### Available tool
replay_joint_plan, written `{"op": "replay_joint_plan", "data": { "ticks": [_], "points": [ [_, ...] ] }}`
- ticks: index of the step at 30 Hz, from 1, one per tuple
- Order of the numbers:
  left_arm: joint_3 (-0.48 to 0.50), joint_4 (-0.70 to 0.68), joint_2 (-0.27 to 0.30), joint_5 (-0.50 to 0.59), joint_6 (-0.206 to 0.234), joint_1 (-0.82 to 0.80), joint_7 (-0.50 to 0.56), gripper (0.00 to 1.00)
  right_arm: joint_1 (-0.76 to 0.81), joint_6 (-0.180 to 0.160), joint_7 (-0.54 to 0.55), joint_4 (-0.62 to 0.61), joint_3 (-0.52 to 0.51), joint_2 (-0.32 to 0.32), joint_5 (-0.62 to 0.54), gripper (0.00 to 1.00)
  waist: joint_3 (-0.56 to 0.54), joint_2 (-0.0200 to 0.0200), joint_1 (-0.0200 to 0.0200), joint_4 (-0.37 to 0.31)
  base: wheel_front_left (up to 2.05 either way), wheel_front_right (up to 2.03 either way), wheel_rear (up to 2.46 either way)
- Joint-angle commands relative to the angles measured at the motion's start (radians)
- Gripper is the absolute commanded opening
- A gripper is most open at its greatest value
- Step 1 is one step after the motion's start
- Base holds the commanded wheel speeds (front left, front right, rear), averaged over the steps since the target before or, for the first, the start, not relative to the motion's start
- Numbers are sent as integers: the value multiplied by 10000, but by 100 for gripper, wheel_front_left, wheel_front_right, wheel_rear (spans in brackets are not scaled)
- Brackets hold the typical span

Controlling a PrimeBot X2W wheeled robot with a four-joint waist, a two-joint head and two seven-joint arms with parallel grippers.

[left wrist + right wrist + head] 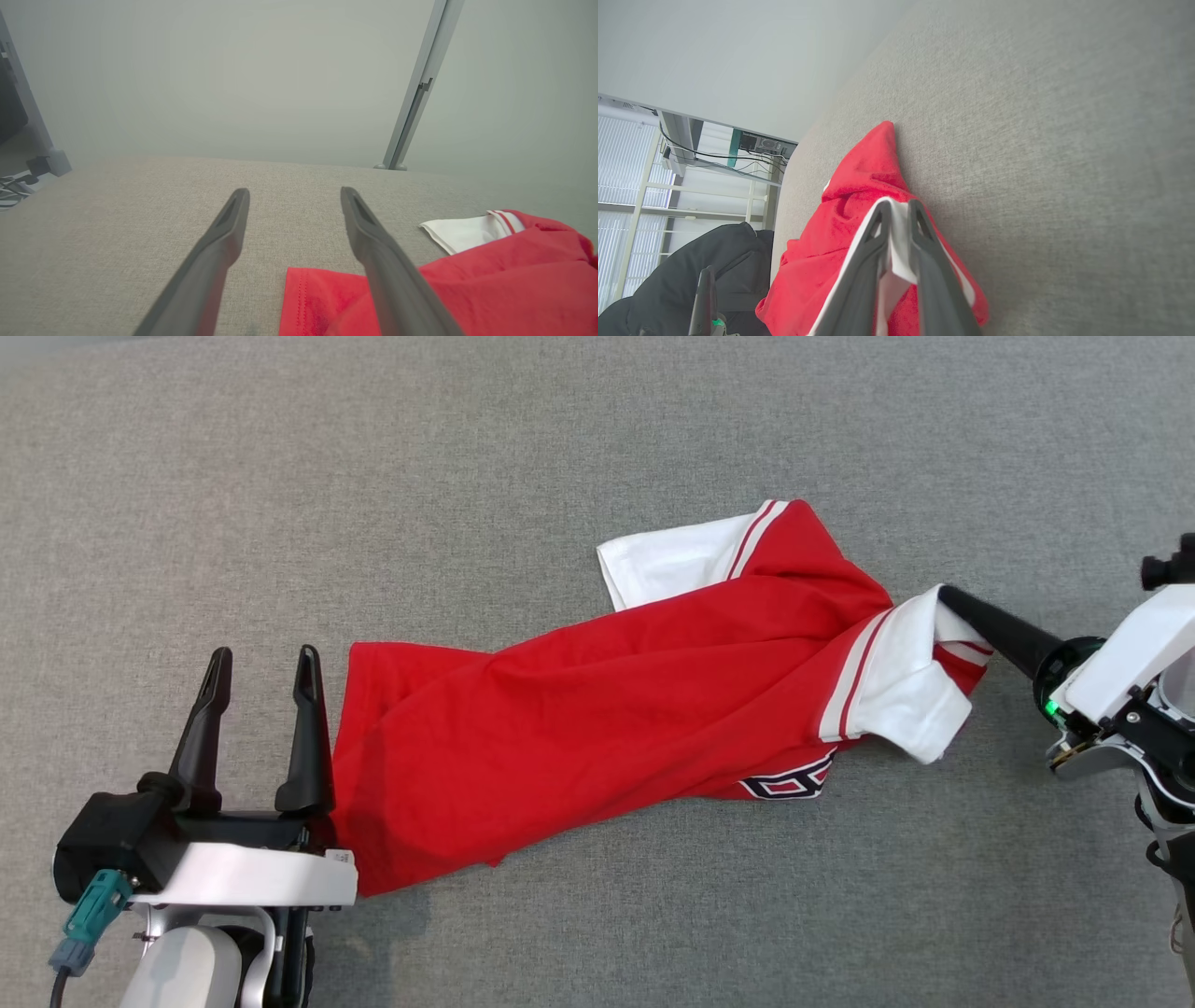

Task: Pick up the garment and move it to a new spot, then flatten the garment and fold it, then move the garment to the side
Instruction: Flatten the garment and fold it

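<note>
Left gripper hanging open just beside garment; right gripper opening on white sleeve. Garment lying rumpled on desk; flattening, folding, moving aside likely all pending.

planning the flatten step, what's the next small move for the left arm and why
Probably ease the open left gripper rightward onto the hem of the red jersey with white sleeves and close: the right gripper is opening on one white sleeve, while the hem edge lies ungripped beside the left fingers.
</note>
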Motion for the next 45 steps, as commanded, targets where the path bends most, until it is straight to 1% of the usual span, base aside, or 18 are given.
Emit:
{"op": "replay_joint_plan", "data": {
  "ticks": [1, 5, 12, 16, 19, 20, 23, 26, 27, 28, 34, 39, 45],
  "points": [
    [-1, 46, 9, 73, -40, -200, -62, 100, -33, 0, -324, 31, 0, -108, -117, 100, -11, 0, 0, -10, 0, 0, 0],
    [-26, 177, 19, 98, -30, -230, -96, 100, 409, 0, -1680, -306, 32, -253, -314, 100, -145, 0, 0, -96, 0, 0, 0],
    [89, 280, 128, 87, 84, 36, -124, 100, 1616, 0, -5064, -1359, 79, -622, -1256, 100, -573, 0, 0, -417, 0, 0, 0],
    [160, 239, 251, 114, 175, 254, -93, 100, 2218, 0, -6822, -1738, 246, -850, -2344, 100, -877, 0, 0, -629, 0, 0, 0],
    [202, 178, 346, 159, 240, 415, -52, 100, 2564, 0, -7789, -1879, 298, -973, -3450, 100, -1114, 0, 0, -766, 0, 0, 0],
    [210, 155, 369, 160, 264, 490, -15, 100, 2684, 0, -8015, -1920, 277, -923, -3759, 100, -1193, 0, 0, -802, 0, 0, 0],
    [208, 102, 467, 200, 328, 726, 74, 100, 3092, 0, -8328, -2096, 175, -839, -4838, 100, -1432, 0, 0, -881, 0, 0, 0],
    [174, 29, 513, 216, 387, 985, 141, 100, 3611, 0, -8288, -2310, -113, -638, -5835, 100, -1695, 0, 0, -934, 0, 0, 0],
    [157, 15, 526, 221, 410, 1076, 177, 100, 3805, 0, -8198, -2395, -233, -526, -6089, 100, -1779, 0, 0, -949, 0, 0, 0],
    [157, 15, 526, 221, 410, 1076, 177, 100, 3805, 0, -8198, -2395, -233, -526, -6089, 100, -1779, 0, 0, -949, 0, 0, 0],
    [68, -158, 517, 146, 495, 1481, 314, 100, 4848, 0, -7540, -3394, -922, 141, -7624, 100, -2129, 0, 0, -1023, 0, 0, 0],
    [-8, -280, 514, 128, 537, 1585, 391, 100, 5272, 0, -6963, -4211, -1177, 647, -8148, 100, -2172, 0, 0, -1071, 0, 0, 0],
    [-95, -322, 530, 125, 537, 1448, 442, 100, 5399, 0, -6557, -4597, -1298, 883, -8276, 100, -2134, 0, 0, -1012, 0, 0, 0]
  ]
}}
